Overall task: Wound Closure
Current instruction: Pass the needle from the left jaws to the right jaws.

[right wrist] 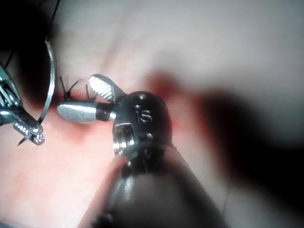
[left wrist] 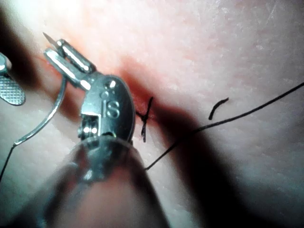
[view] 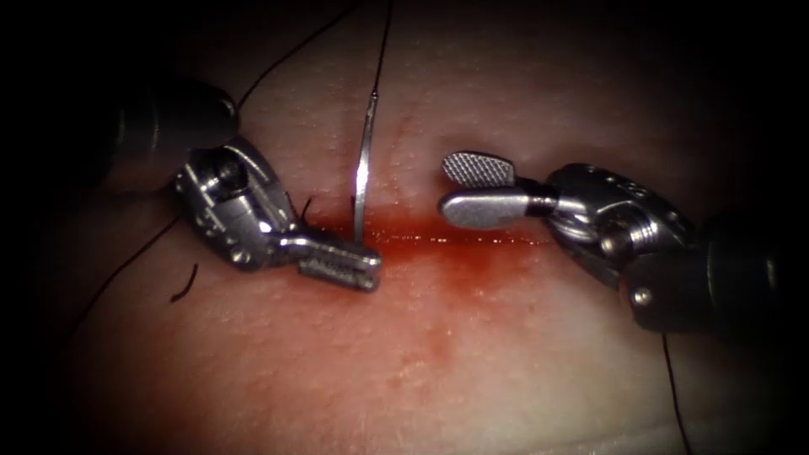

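My left tool [view: 358, 265] lies over the left part of the red cut [view: 472, 239], its jaws shut on the curved needle [view: 364, 168] just behind the point. The needle stands free of the tissue, rising from the jaws to its tail, where black thread [view: 383, 42] leads upward. In the left wrist view the needle's point pokes out past the left tool [left wrist: 61, 54] and the needle [left wrist: 52, 114] curves away behind it. My right tool [view: 445, 185] hovers right of the needle, open and holding nothing. The right wrist view shows the right tool [right wrist: 76, 95] beside the needle [right wrist: 50, 80].
A tied stitch with short cut ends [view: 303, 207] sits left of the needle, seen as a knot [left wrist: 145, 116] in the left wrist view. A loose thread piece [view: 184, 283] lies further left. Long thread strands cross the tissue [view: 472, 362] at left and lower right. Red fluid stains around the cut.
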`<state>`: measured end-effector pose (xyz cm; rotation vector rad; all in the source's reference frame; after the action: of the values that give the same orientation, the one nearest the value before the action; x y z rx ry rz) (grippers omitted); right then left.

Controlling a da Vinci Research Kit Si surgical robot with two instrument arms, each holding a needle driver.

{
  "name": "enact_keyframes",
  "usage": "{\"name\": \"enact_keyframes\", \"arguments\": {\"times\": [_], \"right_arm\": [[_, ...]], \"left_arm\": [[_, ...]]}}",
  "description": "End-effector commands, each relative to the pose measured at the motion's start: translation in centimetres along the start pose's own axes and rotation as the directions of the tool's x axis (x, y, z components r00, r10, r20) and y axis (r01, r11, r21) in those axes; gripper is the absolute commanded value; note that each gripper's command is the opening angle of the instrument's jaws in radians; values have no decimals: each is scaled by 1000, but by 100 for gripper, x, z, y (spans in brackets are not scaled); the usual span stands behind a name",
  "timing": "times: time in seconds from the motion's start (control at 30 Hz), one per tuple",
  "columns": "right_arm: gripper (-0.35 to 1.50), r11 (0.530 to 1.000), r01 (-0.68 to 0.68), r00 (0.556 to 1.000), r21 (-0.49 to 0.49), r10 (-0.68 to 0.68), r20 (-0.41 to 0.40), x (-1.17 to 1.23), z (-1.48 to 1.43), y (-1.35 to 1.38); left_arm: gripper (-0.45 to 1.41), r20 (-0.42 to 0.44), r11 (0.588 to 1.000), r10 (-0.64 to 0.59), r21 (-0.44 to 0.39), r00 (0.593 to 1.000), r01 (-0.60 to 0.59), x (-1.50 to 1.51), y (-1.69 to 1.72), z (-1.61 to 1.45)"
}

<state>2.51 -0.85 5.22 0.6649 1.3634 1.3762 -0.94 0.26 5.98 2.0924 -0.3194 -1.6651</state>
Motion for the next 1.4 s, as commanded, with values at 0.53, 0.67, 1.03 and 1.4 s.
{"name": "enact_keyframes", "arguments": {"times": [0.53, 0.67, 1.03, 1.4], "right_arm": [[91, 998, -19, 1000, -53, 20, 20, -2, 29, -14], [95, 995, -71, 996, -75, 75, 48, -3, 32, -15], [95, 990, -113, 992, -88, 117, 37, -6, 46, -17], [86, 986, -144, 989, -79, 147, 32, -11, 57, -20]], "left_arm": [[-45, -14, 999, 38, -12, 999, -38, 4, 0, 23], [-45, -5, 999, 38, -17, 999, -38, 4, 0, 23], [-45, -5, 999, 40, -17, 999, -40, 15, 1, 32], [-45, -3, 999, 40, -19, 999, -40, 15, -1, 36]]}}
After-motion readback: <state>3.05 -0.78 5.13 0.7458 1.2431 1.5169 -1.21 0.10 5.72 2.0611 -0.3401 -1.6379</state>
